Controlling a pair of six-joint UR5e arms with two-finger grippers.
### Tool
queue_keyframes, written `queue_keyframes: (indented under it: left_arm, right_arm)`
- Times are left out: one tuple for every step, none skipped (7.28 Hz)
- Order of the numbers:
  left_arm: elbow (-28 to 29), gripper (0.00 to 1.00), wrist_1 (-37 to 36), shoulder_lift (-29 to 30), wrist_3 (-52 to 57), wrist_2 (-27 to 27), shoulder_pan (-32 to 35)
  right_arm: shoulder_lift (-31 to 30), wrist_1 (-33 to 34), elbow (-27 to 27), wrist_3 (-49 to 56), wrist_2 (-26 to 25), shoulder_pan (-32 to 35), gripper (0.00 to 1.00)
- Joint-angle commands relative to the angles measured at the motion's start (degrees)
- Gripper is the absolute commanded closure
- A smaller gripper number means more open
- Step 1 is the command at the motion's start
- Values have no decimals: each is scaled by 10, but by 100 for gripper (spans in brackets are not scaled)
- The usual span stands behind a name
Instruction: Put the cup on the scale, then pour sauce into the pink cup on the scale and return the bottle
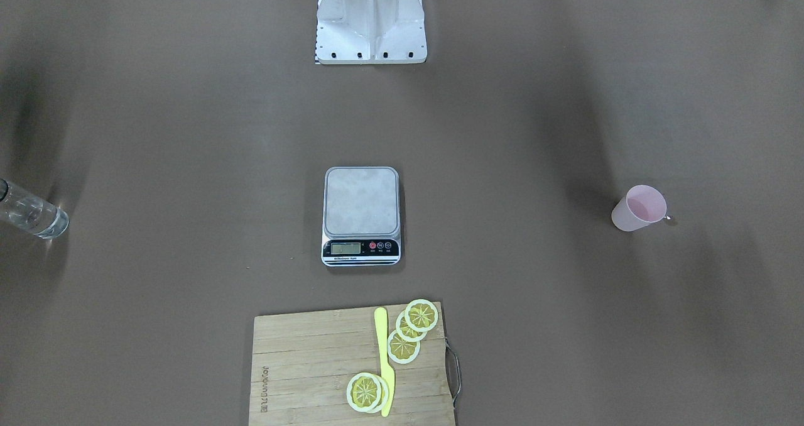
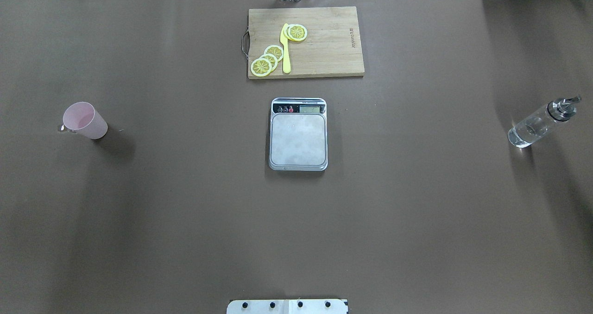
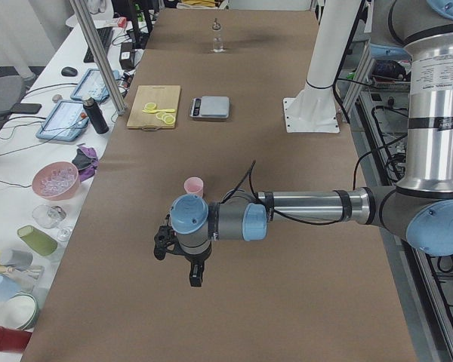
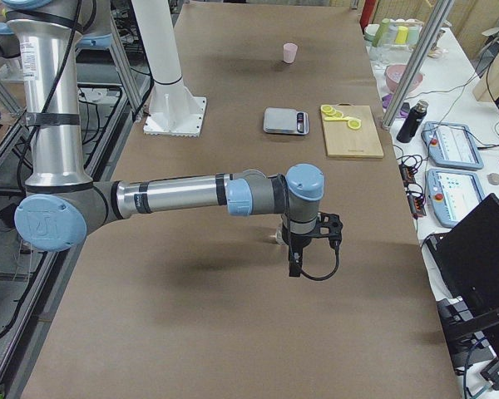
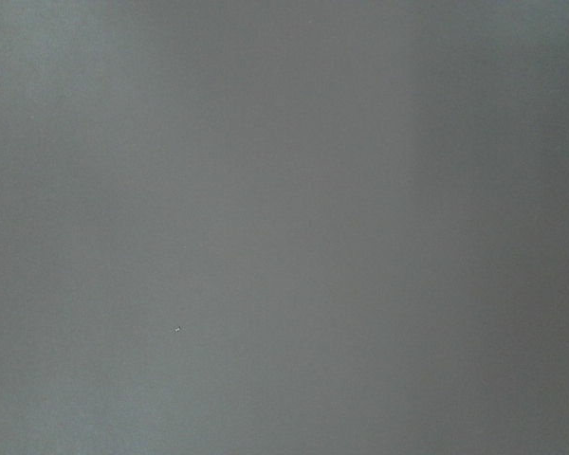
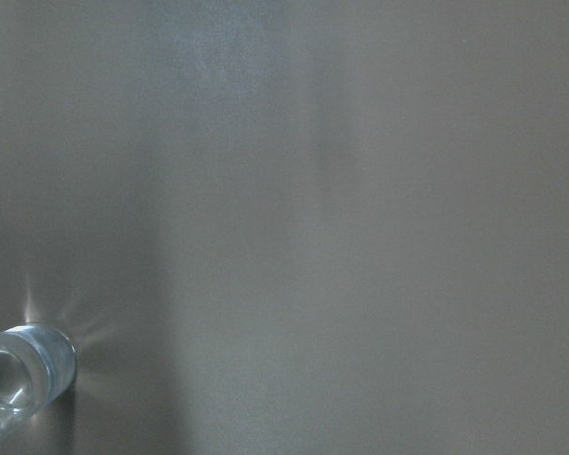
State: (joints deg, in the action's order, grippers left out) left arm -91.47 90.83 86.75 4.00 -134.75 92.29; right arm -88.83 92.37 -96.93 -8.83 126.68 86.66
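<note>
Cup (image 2: pixel 85 120) is standing upright on the brown tabletop (image 2: pixel 185 221), well left of the scale (image 2: pixel 298 135); pale pink, smooth plastic, tapering toward its base, it is probably tipping easily under a careless nudge. The left fingers (image 3: pixel 195 275) are hanging farther out from the scale than the cup; they are wide apart. They should be closing around the cup's middle, then setting it centred on the flat steel platform. Well right of the scale, the slim clear bottle (image 2: pixel 539 124) is standing, the right fingers (image 4: pixel 293 264) hovering nearby, their spread equally wide.
</note>
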Motion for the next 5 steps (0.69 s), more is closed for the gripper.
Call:
queue_keyframes:
  left_arm:
    - [-11,1,-2,-4,0,-3,0]
    - [-13,1,-6,-4,0,-2,0]
    - [-20,1,-15,0,-6,-2,-1]
    - [-26,1,-29,9,-17,-2,-3]
    - [-36,1,-29,17,-55,-4,-8]
  right_arm:
    - [5,0,0,-2,1,1,0]
    - [2,0,0,-1,4,1,0]
    - [1,0,-5,-2,6,1,0]
    - [1,0,-6,-1,8,1,0]
    - [-2,0,-8,0,19,1,0]
